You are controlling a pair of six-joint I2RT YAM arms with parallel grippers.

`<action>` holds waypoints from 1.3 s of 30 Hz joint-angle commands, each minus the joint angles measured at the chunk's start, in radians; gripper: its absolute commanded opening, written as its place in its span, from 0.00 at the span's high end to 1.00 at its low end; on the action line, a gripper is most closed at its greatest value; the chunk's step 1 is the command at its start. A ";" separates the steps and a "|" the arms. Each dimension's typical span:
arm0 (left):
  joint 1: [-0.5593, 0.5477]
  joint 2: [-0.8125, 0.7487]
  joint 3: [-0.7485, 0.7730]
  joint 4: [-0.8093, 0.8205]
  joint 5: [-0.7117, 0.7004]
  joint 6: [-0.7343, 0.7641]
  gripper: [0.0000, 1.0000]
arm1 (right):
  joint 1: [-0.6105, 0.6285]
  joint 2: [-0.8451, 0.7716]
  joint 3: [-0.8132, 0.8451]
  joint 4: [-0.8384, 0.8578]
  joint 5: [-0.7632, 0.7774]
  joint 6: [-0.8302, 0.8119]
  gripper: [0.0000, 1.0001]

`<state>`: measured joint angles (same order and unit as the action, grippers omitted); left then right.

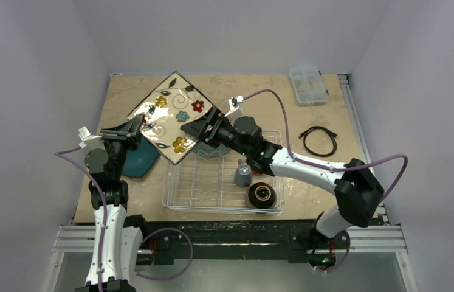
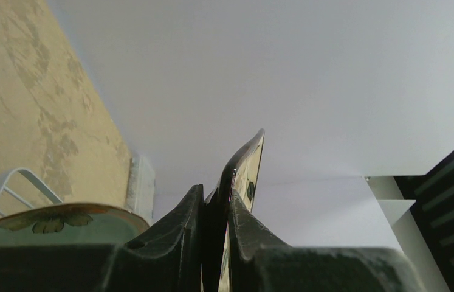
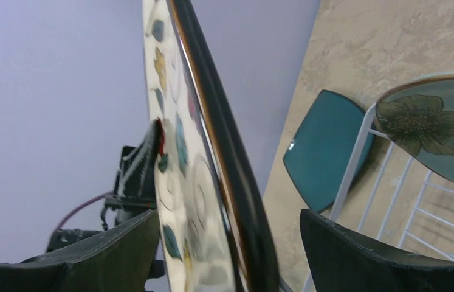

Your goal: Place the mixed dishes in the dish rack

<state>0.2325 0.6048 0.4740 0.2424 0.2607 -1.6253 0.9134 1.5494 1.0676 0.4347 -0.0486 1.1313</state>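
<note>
Flowers dot your glossy square plate (image 1: 174, 115), aloft over the far-left corner of the dish rack (image 1: 224, 208), diagonal running far-to-near; left gripper (image 1: 140, 126) pinches its edge, right gripper (image 1: 202, 130) gapes around it.

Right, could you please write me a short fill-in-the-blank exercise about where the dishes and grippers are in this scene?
1. The left gripper is shut on the edge of the ___ flower-patterned plate.
2. The right gripper straddles that plate's other side with its jaws ___.
3. The small grey cup and the dark brown bowl sit inside the ___.
Missing words: square; open; dish rack.
</note>
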 commanded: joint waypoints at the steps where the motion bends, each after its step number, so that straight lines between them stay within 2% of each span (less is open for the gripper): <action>1: -0.058 -0.049 0.019 0.266 0.026 -0.133 1.00 | -0.002 -0.033 -0.009 0.179 0.104 0.096 0.19; 3: -0.081 -0.051 0.009 0.268 0.029 -0.128 1.00 | -0.001 -0.042 -0.045 0.245 0.126 0.121 0.27; 6: -0.109 -0.051 -0.004 0.274 0.032 -0.118 1.00 | 0.002 -0.050 -0.097 0.343 0.149 0.152 0.46; 11: -0.138 -0.043 -0.014 0.294 0.048 -0.080 1.00 | 0.010 -0.089 -0.179 0.439 0.211 0.160 1.00; 14: -0.143 -0.051 0.011 0.246 0.082 0.006 1.00 | 0.010 -0.137 -0.222 0.415 0.271 0.153 1.00; 15: -0.145 -0.052 0.023 0.216 0.097 0.034 0.94 | 0.010 -0.161 -0.243 0.423 0.293 0.149 1.00; 16: -0.145 -0.056 0.036 0.181 0.111 0.064 0.84 | 0.010 -0.179 -0.263 0.437 0.311 0.149 1.00; 18: -0.145 -0.066 0.066 0.040 0.139 0.126 0.54 | 0.006 -0.216 -0.303 0.474 0.324 0.145 1.00; 19: -0.145 -0.070 0.097 -0.036 0.151 0.188 0.27 | -0.004 -0.237 -0.318 0.477 0.332 0.133 1.00; 20: -0.145 -0.071 0.117 -0.140 0.160 0.226 0.09 | -0.014 -0.263 -0.328 0.466 0.335 0.116 1.00; 21: -0.146 -0.068 0.157 -0.250 0.162 0.304 0.05 | -0.030 -0.289 -0.335 0.449 0.327 0.103 1.00; 23: -0.145 -0.052 0.246 -0.471 0.149 0.484 0.02 | -0.079 -0.338 -0.365 0.432 0.294 0.091 1.00; 25: -0.145 -0.038 0.319 -0.645 0.083 0.633 0.00 | -0.171 -0.388 -0.421 0.491 0.226 0.086 1.00; 28: -0.145 -0.028 0.407 -0.801 -0.071 0.807 0.00 | -0.281 -0.474 -0.507 0.569 0.109 0.009 1.00; 32: -0.145 -0.004 0.504 -0.837 -0.164 0.957 0.00 | -0.380 -0.616 -0.512 0.431 -0.068 -0.222 1.00; 36: -0.145 0.070 0.611 -0.817 -0.136 1.024 0.00 | -0.385 -0.711 -0.456 0.272 -0.163 -0.465 1.00; 39: -0.146 0.141 0.666 -0.763 -0.070 1.055 0.01 | -0.386 -0.760 -0.416 0.184 -0.179 -0.563 1.00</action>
<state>0.0830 0.6655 1.0580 -0.5625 0.1535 -0.6933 0.5117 0.8875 0.5091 0.5076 -0.0879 0.7792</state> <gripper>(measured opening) 0.998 0.180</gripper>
